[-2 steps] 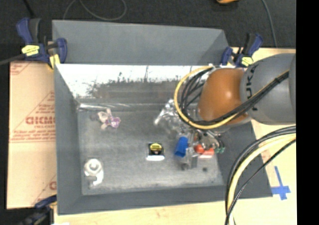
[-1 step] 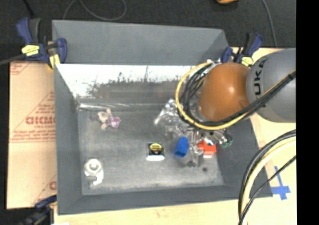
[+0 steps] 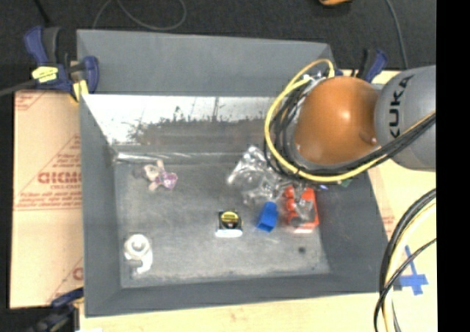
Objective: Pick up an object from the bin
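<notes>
As the arm's orange-capped wrist [image 3: 334, 121] hangs over a crumpled clear plastic piece [image 3: 248, 171], small blue block [image 3: 266, 217] and red-and-white object [image 3: 301, 209] at the right of the grey metal bin [image 3: 103, 198], the approach seems in hand, and the gripper [image 3: 286, 188], open or closed one cannot tell, must next descend squarely onto one.

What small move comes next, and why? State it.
Probably a short descent: the arm's orange cover sits above the cluster at the right of the bin, nearest the clear crinkled plastic, the red-and-white thing and the blue block.
</notes>
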`<action>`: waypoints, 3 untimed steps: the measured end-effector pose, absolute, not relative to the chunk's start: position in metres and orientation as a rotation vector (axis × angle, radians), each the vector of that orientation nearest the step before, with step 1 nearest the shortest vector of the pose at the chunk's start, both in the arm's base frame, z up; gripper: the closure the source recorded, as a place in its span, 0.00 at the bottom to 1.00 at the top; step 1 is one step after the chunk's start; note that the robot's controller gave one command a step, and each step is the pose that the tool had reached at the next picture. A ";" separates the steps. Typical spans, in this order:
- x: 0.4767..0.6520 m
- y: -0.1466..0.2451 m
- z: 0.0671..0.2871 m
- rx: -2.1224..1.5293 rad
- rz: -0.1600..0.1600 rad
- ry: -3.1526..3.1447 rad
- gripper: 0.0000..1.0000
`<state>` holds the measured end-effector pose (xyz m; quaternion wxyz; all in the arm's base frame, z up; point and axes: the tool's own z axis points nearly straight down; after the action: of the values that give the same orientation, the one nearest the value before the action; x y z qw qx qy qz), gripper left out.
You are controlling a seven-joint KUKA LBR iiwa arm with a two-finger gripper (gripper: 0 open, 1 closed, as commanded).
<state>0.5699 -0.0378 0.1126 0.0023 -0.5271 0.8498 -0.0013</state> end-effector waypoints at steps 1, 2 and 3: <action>0.572 -0.040 0.072 -2.271 -0.003 2.168 0.00; 0.573 -0.039 0.074 -2.262 -0.001 2.174 0.00; 0.573 -0.039 0.074 -2.261 -0.001 2.175 1.00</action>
<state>0.5733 -0.0391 0.0737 0.0023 -0.7207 0.6933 -0.0004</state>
